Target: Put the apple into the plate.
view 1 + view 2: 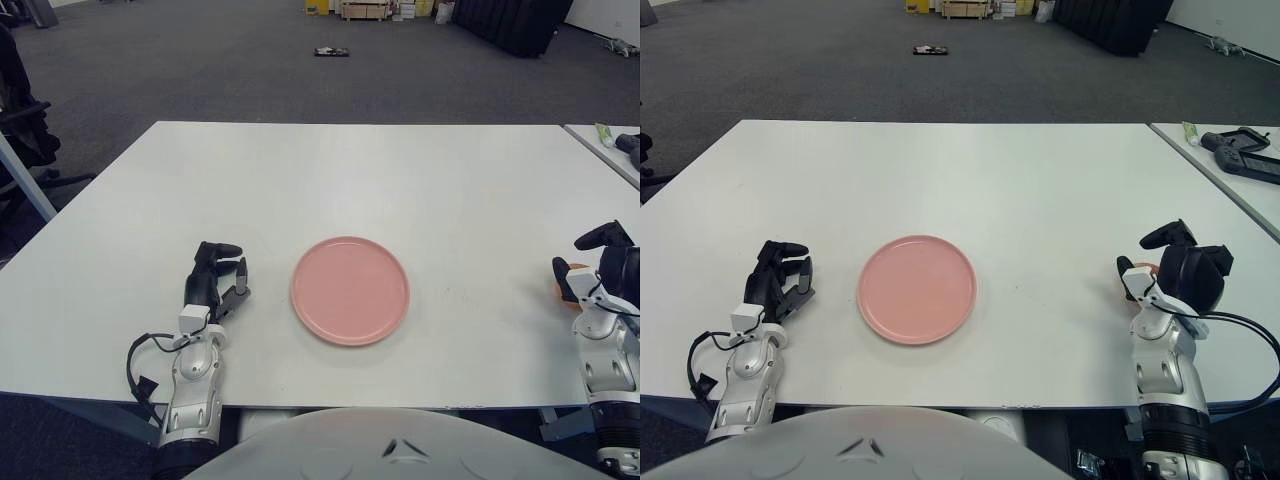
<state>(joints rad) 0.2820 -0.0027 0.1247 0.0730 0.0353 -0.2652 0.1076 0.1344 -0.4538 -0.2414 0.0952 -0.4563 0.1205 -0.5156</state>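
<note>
The pink plate (350, 290) lies empty on the white table (350, 170), near the front middle. Only an orange-red sliver of the apple (1145, 268) shows, near the table's front right edge, also seen in the left eye view (573, 272). My right hand (1155, 262) is closed around it a little above the table, thumb up, and hides most of it. My left hand (222, 280) shows just left of the plate, fingers relaxed and holding nothing.
A second table at the far right carries a dark controller (1243, 155) and a small green tube (1190, 129). A dark chair (25, 120) stands beyond the table's left edge. Boxes and clutter sit on the floor far behind.
</note>
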